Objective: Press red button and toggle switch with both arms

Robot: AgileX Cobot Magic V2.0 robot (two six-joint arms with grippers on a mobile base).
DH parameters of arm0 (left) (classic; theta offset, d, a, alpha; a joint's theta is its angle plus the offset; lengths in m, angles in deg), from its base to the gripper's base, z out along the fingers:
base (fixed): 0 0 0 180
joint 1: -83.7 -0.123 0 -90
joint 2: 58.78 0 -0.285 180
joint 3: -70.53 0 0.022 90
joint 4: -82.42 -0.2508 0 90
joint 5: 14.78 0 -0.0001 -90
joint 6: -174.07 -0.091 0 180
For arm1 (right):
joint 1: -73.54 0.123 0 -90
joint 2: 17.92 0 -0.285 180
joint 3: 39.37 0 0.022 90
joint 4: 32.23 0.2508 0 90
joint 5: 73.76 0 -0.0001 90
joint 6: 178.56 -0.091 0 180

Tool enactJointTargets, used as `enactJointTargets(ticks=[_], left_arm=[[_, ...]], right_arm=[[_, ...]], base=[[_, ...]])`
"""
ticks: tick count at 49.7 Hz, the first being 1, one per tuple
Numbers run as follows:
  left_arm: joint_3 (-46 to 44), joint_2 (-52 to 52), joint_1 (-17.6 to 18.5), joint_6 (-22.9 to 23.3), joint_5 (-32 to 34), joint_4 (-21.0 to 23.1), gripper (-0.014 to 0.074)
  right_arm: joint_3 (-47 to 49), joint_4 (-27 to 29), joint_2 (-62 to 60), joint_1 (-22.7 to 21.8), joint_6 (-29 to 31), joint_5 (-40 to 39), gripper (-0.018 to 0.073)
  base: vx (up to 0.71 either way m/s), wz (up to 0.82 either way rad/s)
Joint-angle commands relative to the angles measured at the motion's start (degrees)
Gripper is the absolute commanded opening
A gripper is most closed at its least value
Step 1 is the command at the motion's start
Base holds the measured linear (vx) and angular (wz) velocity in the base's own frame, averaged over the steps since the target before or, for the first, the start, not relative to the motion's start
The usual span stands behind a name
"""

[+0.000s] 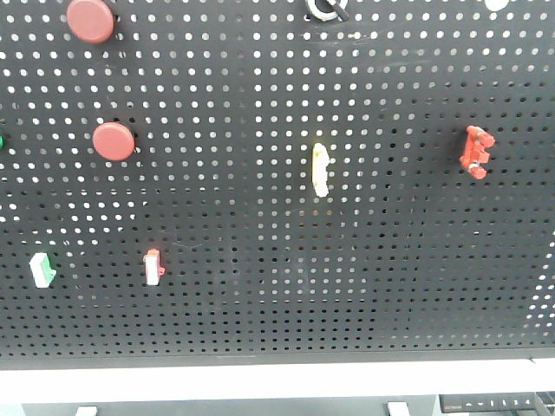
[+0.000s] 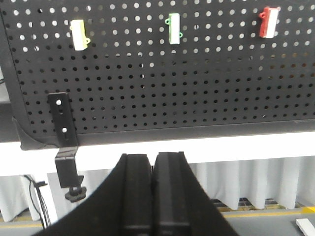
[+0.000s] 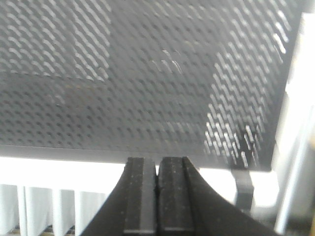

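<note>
1. Your left gripper (image 2: pixel 153 196) has its jaws pressed together, holding nothing, below the pegboard (image 2: pixel 162 83).
2. Your right gripper (image 3: pixel 157 201) is likewise closed and empty, under the board's lower edge.
3. The red button (image 1: pixel 114 140) sits on the board, apart from both grippers, beneath a second red button (image 1: pixel 90 19).

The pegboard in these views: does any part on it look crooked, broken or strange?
Nothing looks damaged. On the pegboard, both red buttons sit flat, and the small switches are in place. The yellow switch looks slightly tilted. The right wrist view is blurred, so that corner cannot be judged.
</note>
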Motion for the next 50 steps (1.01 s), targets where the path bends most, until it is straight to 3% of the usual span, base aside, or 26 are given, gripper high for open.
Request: enactJointTargets(ticks=[1, 50], left_arm=[[1.9, 0.3, -0.1, 0.3, 4.2, 0.6, 0.0001], [1.9, 0.2, -0.1, 0.3, 3.8, 0.6, 0.0001]], right_arm=[[-0.9, -0.4, -0.9, -0.4, -1.6, -1.3, -0.0003], [-0.9, 1.1, -1.0, -0.4, -1.7, 0.1, -0.0003]], base=[[0.0, 0.01], [0.0, 0.0]])
